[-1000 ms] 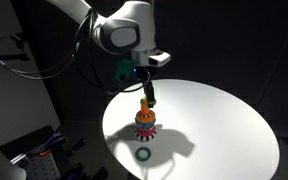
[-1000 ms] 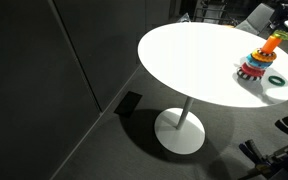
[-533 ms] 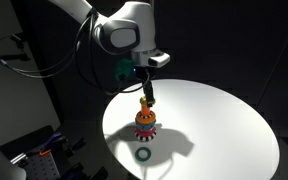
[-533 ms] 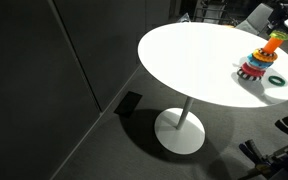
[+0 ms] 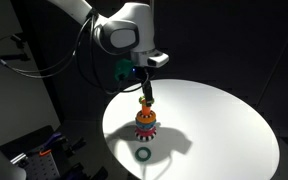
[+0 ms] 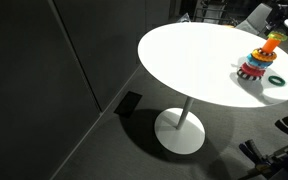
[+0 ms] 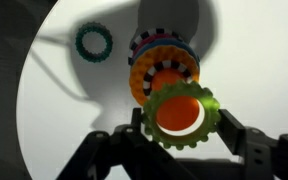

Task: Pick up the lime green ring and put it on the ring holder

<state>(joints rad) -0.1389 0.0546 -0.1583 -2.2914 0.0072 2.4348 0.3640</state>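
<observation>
So, the round white counter [image 5: 224,120] takes up the middle of both exterior views. Your white robot arm [image 5: 119,35] reaches in over it from above. The black gripper [image 5: 146,96] points straight down over the ring holder [image 5: 146,122], a small stacking-toy peg with an orange knob on top, yellow and red rings below it and a wider frilly base. The holder stands upright on the counter, and the gripper's tips sit level with the orange knob.

In the wrist view, a bright green toothed ring [image 7: 179,112] with the orange knob showing through it lies between the two dark fingers [image 7: 234,135]. They stand close against its edges on either side. They grip it, not only flank it.

The dark green ring [image 5: 143,153], a thin flat hoop with a wide open centre, lies flat on the counter. It is near the holder's base but apart from it, on the side toward the counter's edge.
</observation>
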